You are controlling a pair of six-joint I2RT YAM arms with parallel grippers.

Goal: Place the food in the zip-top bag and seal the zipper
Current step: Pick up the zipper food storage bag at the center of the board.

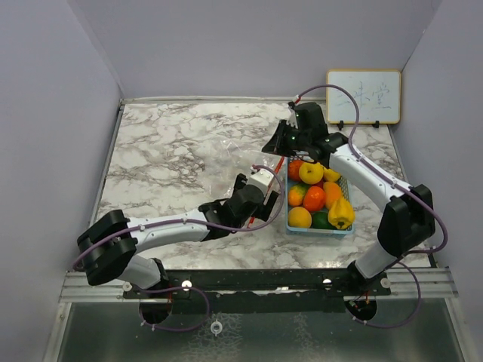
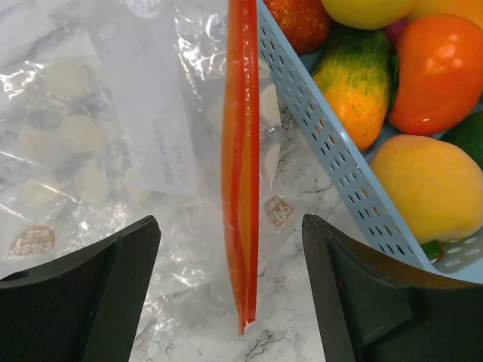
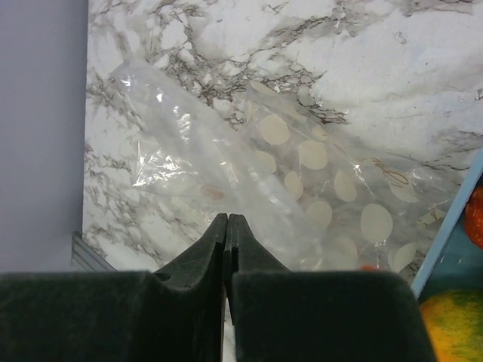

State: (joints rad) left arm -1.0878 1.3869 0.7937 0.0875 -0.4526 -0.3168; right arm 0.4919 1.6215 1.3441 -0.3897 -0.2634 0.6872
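Note:
The clear zip-top bag point(image 1: 223, 154) lies crumpled on the marble table, left of the blue basket point(image 1: 321, 231). Its orange-red zipper strip point(image 2: 241, 151) stands on edge beside the basket wall point(image 2: 324, 143). My left gripper point(image 1: 262, 192) is open, one finger on each side of the strip's near end point(image 2: 230, 226), not touching it. My right gripper point(image 1: 284, 143) is shut point(image 3: 228, 219) on nothing, above the bag point(image 3: 302, 173). The food point(image 1: 313, 197) is all in the basket: oranges, tomato, peppers, lemon, green pieces point(image 2: 438, 72).
A small whiteboard point(image 1: 363, 96) leans on the back wall at the right. Purple walls close in the table on three sides. The basket corner and a fruit point(image 3: 453, 324) show at the right wrist view's lower right.

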